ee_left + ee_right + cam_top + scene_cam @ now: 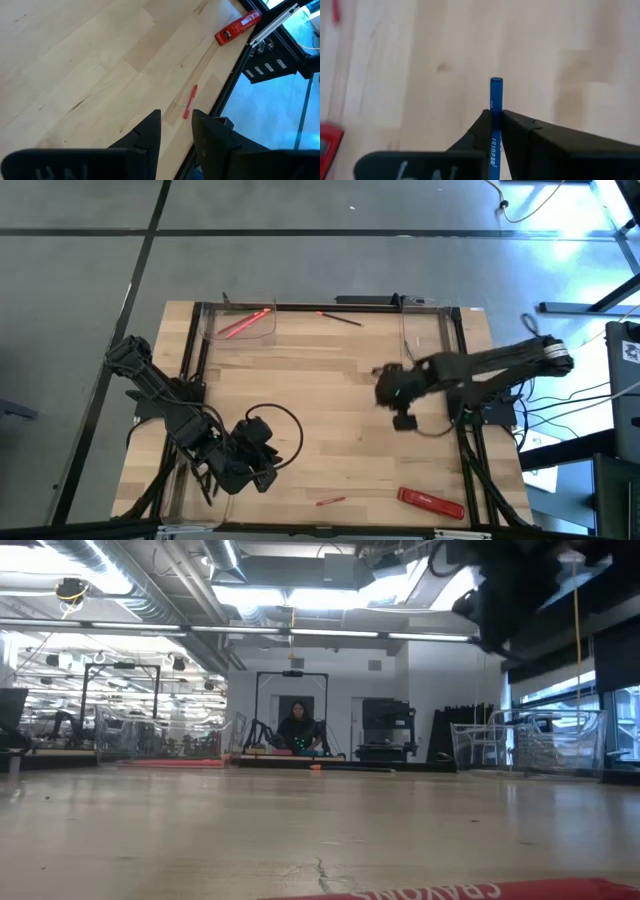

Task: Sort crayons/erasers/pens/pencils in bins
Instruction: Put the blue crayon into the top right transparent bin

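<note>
A blue pencil (496, 100) stands pinched between the right gripper's (496, 117) fingers, its end poking out past the tips above the bare wooden table (330, 380); that gripper hangs over the table's right-middle. The left gripper (176, 120) waits near the front left corner, jaws slightly apart and holding nothing. A loose red crayon (190, 101) lies just beyond it near the front edge, with a red handheld object (431, 502) further right. A clear bin (240, 320) at the back left holds red crayons (245, 323). A dark pencil (340, 317) lies at the back centre.
</note>
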Controlling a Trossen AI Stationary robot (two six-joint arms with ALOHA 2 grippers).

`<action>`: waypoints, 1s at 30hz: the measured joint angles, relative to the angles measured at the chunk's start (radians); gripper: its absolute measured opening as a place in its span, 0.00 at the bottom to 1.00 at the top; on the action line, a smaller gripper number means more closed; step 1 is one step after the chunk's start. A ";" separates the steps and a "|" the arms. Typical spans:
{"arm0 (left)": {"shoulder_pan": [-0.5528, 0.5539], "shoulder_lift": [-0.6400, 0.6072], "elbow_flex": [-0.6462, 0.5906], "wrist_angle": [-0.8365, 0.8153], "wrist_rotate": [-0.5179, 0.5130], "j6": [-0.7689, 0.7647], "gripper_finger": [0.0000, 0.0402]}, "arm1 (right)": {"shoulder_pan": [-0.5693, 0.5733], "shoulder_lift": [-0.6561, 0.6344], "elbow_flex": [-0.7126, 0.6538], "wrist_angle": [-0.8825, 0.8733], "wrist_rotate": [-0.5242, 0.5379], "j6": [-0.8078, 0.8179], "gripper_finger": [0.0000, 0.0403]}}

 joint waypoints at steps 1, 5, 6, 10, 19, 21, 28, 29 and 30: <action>0.000 0.000 0.000 -0.001 0.000 0.000 0.25 | -0.026 -0.030 0.006 -0.011 0.012 0.017 0.08; 0.000 0.000 0.000 -0.005 -0.001 0.000 0.25 | -0.148 -0.134 0.013 -0.034 0.082 0.071 0.08; 0.000 0.000 0.000 -0.006 -0.001 0.000 0.25 | -0.181 -0.155 0.013 -0.037 0.110 0.087 0.08; 0.001 0.000 0.000 -0.006 -0.008 0.000 0.25 | -0.324 -0.205 0.013 -0.042 0.196 0.146 0.08; 0.001 0.000 0.000 -0.005 -0.010 0.001 0.25 | -0.651 -0.206 -0.014 -0.042 0.359 0.226 0.08; 0.000 0.000 0.000 -0.005 -0.015 0.024 0.25 | -0.718 -0.206 -0.055 -0.025 0.324 0.252 0.08; -0.002 0.000 0.000 -0.005 -0.086 0.053 0.25 | -0.896 -0.205 -0.210 0.084 0.246 0.252 0.08; -0.002 0.000 0.000 -0.005 -0.086 0.053 0.25 | -0.918 -0.205 -0.227 0.089 0.259 0.252 0.08; -0.002 0.000 0.000 -0.005 -0.086 0.053 0.25 | -0.937 -0.205 -0.243 0.089 0.264 0.253 0.08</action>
